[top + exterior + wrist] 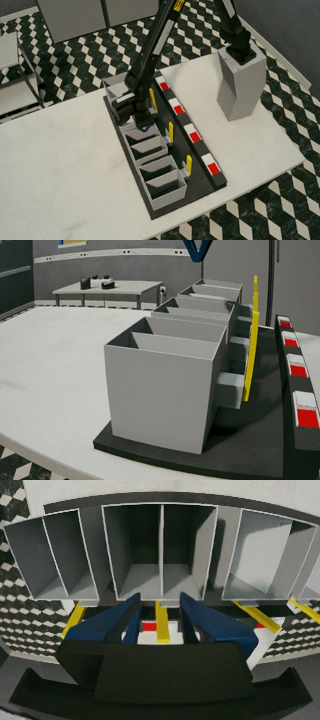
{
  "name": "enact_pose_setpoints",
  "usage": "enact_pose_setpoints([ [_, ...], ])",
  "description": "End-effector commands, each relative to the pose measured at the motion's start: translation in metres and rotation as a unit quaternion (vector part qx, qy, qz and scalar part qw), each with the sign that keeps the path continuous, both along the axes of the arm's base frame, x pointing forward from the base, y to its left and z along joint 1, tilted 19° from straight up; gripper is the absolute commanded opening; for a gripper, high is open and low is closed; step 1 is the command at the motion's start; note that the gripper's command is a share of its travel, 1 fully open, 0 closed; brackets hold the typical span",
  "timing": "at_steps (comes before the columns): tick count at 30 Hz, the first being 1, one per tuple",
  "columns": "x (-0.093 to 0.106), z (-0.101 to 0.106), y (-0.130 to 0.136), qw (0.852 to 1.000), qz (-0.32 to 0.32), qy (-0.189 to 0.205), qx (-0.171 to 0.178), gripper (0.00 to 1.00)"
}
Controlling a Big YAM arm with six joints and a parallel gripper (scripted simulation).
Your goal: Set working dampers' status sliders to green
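Jaws part open, empty, above dampers w/ all 4 sliders red

Open air is left above the row of grey, open-topped rectangular boxes, and the blue-fingered hand is held over it, touching none of their rims. Along one side, the way is narrowed by upright yellow flat levers. Between these and the long black raised rail, a lengthwise lane is left. Only narrow gaps are left between neighbouring boxes.
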State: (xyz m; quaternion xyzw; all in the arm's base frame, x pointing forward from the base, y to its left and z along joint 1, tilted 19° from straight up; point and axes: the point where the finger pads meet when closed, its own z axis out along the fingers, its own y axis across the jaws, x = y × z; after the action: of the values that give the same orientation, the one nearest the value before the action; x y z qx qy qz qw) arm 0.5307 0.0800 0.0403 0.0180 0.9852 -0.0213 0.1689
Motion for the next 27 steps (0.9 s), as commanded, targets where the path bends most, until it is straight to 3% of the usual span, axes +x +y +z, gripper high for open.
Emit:
enact_pose_setpoints([
  [1, 0.012, 0.003, 0.004, 1.0, -0.002, -0.003, 0.001, 0.36],
  [3, -0.002, -0.01, 0.003, 1.0, -0.001, 0.003, 0.002, 0.36],
  [5, -0.002, -0.01, 0.003, 1.0, -0.001, 0.003, 0.002, 0.36],
  [6, -0.005, 0.007, 0.006, 1.0, 0.001, -0.016, 0.008, 0.36],
  [13, -0.091, -0.042, 0.003, 1.0, 0.008, -0.013, 0.024, 0.36],
  [15, -0.106, -0.051, 0.002, 1.0, 0.009, -0.013, 0.026, 0.36],
  [17, -0.108, -0.053, -0.003, 1.0, 0.002, -0.013, 0.026, 0.36],
  [19, -0.092, -0.042, -0.005, 0.999, -0.003, -0.029, 0.029, 0.36],
  [24, -0.093, -0.042, 0.001, 0.999, 0.006, -0.029, 0.028, 0.36],
  [27, -0.113, -0.06, -0.004, 1.0, 0.006, 0.001, 0.022, 0.36],
])
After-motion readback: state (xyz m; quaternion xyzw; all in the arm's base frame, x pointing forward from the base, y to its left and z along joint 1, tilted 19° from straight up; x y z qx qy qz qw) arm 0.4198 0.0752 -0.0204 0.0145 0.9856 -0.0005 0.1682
